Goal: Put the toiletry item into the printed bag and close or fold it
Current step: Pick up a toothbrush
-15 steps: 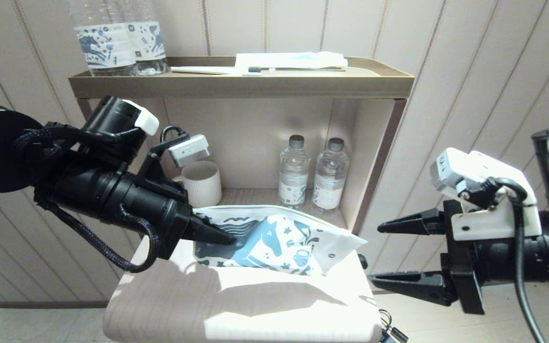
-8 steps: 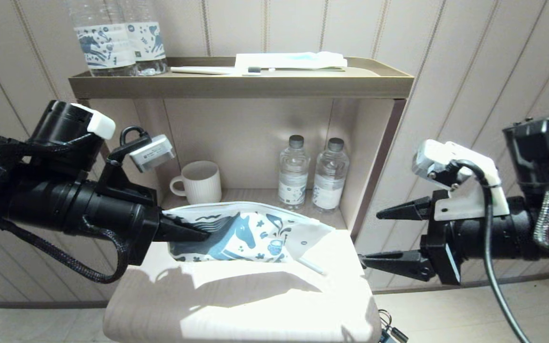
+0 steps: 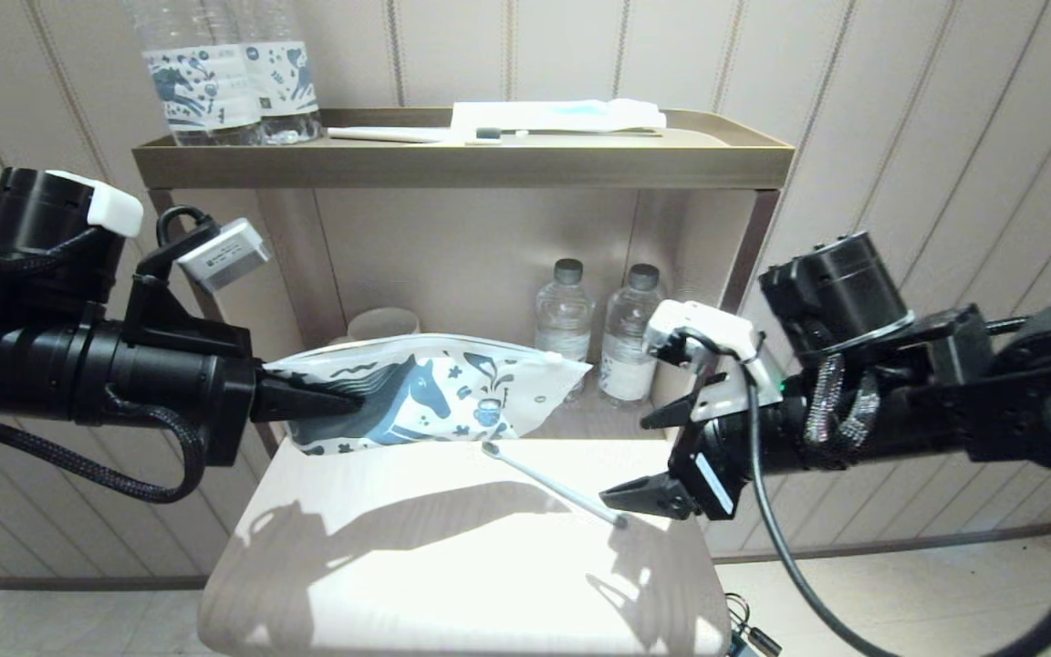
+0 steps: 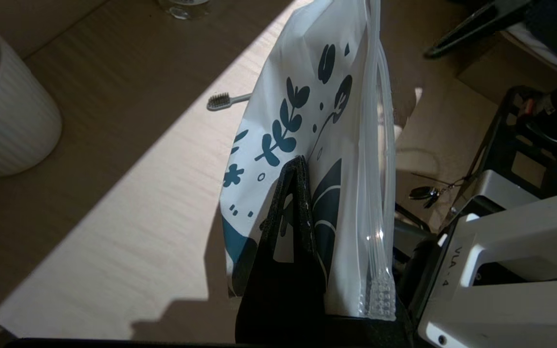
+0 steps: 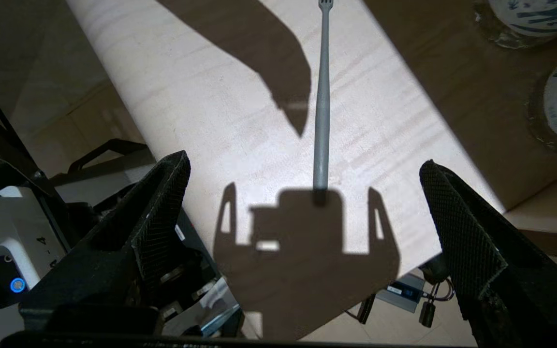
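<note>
The printed bag (image 3: 439,397), white with a blue horse and flowers, hangs just above the pale table (image 3: 452,566). My left gripper (image 3: 348,401) is shut on its left end. In the left wrist view one finger of the left gripper (image 4: 302,162) presses the printed bag (image 4: 322,111), whose zip edge stands upright. The toiletry item (image 3: 551,484), a slim grey-white toothbrush, lies bare on the table below and to the right of the bag. My right gripper (image 3: 626,463) is open at the handle's right end. In the right wrist view the right gripper (image 5: 303,164) straddles the line of the toothbrush (image 5: 323,96), apart from it.
Behind the table, a shelf holds a ribbed mug (image 3: 384,321), partly behind the bag, and two water bottles (image 3: 565,321). The top tray (image 3: 462,164) carries bottles, a white packet and another toothbrush. The table's right edge lies under the right gripper, with cables below.
My left gripper has carried the bag up and to the left, uncovering the toothbrush. The right gripper has swung left and down to the handle's end, its jaws a little wider.
</note>
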You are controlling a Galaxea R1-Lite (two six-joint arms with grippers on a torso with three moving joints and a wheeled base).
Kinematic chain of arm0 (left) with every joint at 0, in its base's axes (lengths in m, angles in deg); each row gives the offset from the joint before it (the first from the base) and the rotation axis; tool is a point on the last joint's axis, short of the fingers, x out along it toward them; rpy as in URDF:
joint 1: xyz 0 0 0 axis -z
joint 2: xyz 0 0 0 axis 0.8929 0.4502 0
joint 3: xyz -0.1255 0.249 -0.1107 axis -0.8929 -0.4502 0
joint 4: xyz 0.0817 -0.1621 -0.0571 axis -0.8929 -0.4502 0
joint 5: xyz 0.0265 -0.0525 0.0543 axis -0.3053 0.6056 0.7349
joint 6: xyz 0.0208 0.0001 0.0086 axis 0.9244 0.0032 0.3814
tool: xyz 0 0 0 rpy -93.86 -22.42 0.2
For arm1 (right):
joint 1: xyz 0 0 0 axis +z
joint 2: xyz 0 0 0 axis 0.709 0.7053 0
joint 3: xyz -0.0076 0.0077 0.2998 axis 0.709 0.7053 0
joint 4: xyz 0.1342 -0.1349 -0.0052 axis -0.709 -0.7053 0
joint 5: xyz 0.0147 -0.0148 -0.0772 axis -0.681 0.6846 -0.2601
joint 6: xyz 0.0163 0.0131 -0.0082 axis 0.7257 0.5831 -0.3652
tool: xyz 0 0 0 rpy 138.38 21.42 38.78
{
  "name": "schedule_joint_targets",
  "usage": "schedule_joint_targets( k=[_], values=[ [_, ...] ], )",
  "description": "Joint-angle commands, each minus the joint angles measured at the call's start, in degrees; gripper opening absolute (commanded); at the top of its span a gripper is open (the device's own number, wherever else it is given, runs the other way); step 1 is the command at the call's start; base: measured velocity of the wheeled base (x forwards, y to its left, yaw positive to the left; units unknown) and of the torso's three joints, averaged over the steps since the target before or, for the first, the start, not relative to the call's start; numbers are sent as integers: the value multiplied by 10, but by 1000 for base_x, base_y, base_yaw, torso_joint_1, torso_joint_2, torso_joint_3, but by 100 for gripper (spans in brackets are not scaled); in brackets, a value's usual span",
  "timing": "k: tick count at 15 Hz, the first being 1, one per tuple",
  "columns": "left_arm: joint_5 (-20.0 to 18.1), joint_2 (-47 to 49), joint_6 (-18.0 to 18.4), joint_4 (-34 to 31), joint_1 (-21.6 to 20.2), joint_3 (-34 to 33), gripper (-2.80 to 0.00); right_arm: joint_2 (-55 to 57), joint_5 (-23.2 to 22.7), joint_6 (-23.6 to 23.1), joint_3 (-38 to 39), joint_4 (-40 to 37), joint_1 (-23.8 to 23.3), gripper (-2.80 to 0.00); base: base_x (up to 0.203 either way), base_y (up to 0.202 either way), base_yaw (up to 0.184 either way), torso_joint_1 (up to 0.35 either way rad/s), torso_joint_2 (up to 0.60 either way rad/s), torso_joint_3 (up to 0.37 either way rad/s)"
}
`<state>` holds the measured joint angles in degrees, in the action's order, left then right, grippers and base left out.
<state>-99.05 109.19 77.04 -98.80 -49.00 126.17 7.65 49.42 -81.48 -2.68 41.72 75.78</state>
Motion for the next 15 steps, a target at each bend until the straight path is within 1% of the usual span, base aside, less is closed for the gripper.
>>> schedule_joint_targets(
  k=[1,4,6,9,12,15],
  values=[
    [-2,4,0,0,-4,1,-280,70,7,0,-19,0,16,0,0,0,0,0,0,0],
    [-2,-2,2,0,-6,1,-280,106,20,20,-63,-1,22,0,0,0,0,0,0,0],
    [-3,3,4,-1,-6,-1,-280,120,28,21,-73,-2,32,0,0,0,0,0,0,0],
    [-3,-2,3,-1,-5,-2,-280,157,54,21,-78,0,44,0,0,0,0,0,0,0],
    [-4,-4,3,-1,-5,-5,-280,202,57,22,-108,0,44,0,0,0,0,0,0,0],
    [-6,-6,4,-1,-5,-7,-280,218,66,22,-118,1,40,0,0,0,0,0,0,0]
  ],
)
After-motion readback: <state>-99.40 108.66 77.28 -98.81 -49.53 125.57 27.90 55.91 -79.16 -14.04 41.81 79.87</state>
